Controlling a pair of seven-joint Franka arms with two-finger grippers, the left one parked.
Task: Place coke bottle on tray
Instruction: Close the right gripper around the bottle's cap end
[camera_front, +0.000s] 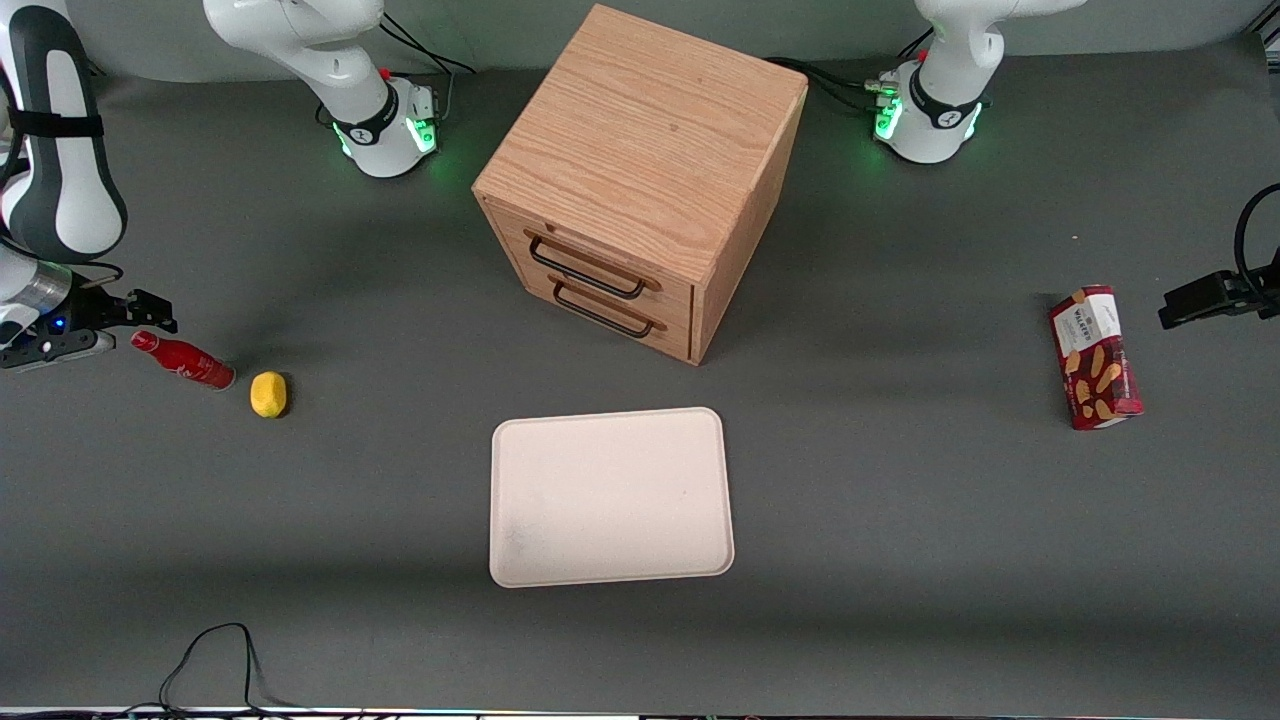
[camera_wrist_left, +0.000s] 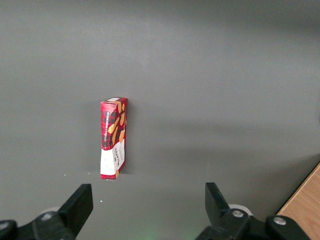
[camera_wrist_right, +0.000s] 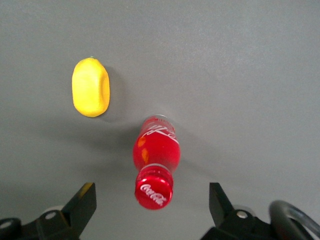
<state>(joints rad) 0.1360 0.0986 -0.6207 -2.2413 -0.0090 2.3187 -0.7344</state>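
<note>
The coke bottle (camera_front: 185, 361) is small, glossy red, with white script. It rests on the grey table toward the working arm's end, its red cap pointing at my gripper (camera_front: 150, 312). In the right wrist view the bottle (camera_wrist_right: 155, 150) shows cap-first, and the cap sits between the two fingertips of the gripper (camera_wrist_right: 151, 196) without touching them. The gripper is open and empty. The cream-white tray (camera_front: 610, 495) lies flat and bare near the table's middle, nearer the front camera than the cabinet.
A yellow lemon (camera_front: 268, 393) lies close beside the bottle's base, also in the right wrist view (camera_wrist_right: 90, 87). A wooden drawer cabinet (camera_front: 640, 180) stands mid-table. A dark-red biscuit box (camera_front: 1094, 357) lies toward the parked arm's end. A cable (camera_front: 215, 660) loops near the front edge.
</note>
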